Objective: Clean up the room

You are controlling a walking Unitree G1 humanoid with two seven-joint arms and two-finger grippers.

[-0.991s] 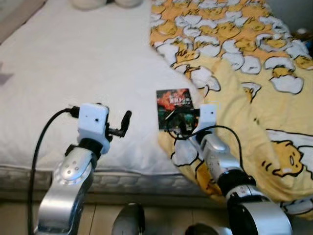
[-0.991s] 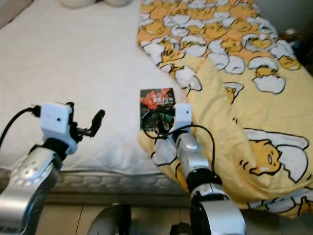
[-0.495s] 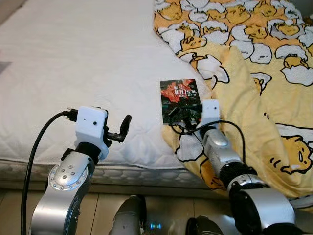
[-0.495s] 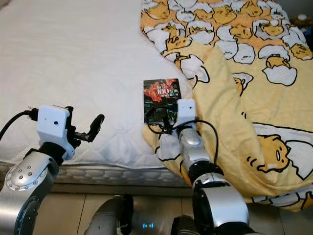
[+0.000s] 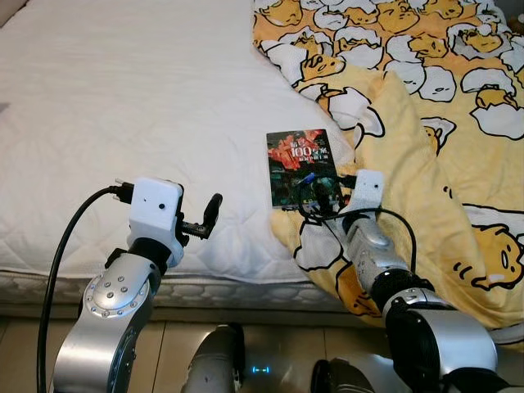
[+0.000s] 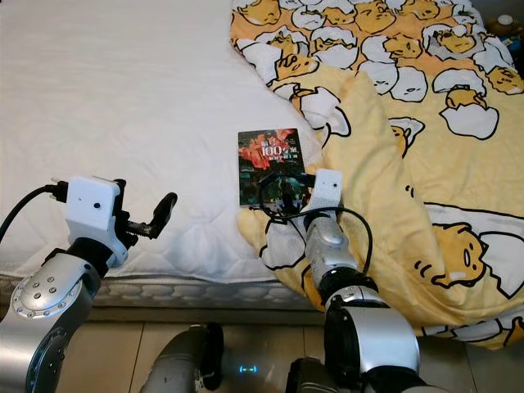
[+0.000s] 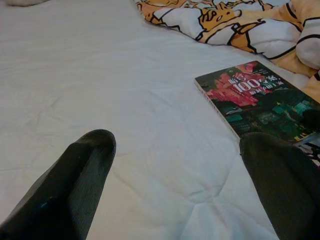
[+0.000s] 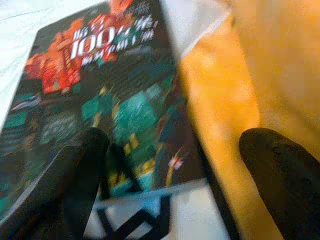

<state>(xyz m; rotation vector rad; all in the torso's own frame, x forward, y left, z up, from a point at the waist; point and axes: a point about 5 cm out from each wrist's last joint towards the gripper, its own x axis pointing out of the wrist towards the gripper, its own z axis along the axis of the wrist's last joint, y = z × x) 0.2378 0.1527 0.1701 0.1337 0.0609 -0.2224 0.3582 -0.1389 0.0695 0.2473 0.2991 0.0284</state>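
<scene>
- You are working over a white mattress (image 5: 123,106) with a yellow patterned blanket (image 5: 442,123) bunched along its right side; the book (image 5: 300,162), dark-covered with red and white print, is lying flat on the mattress, its right edge just beside the blanket fold.
- You are holding the right gripper (image 8: 175,165) at the near end of the book, fingers spread wide. One finger (image 8: 82,165) is sitting over the cover; the other (image 8: 280,175) is hanging over the blanket. Nothing is being gripped.
- Risk one: you are straddling the book's right edge and the blanket together. Closing from here would, in my judgement, be pinching cloth along with the book, or cloth alone.
- Risk two: the book is lying flush on a soft surface, so a finger is likely to be pressing it into the mattress rather than getting under it. A thin cover could be bending or sliding away.
- Risk three: the near end of the book is lying close to the mattress edge; a push towards you could be tipping it to the floor.
- Whether the right fingers are touching the cover I cannot tell; the wrist view is blurred.
- You are keeping the left gripper (image 5: 205,219) raised above the mattress, well apart from the book, fingers parted and empty, as its wrist view confirms (image 7: 175,190).
- Judged stage: approach to the book, grasp not yet made.
</scene>
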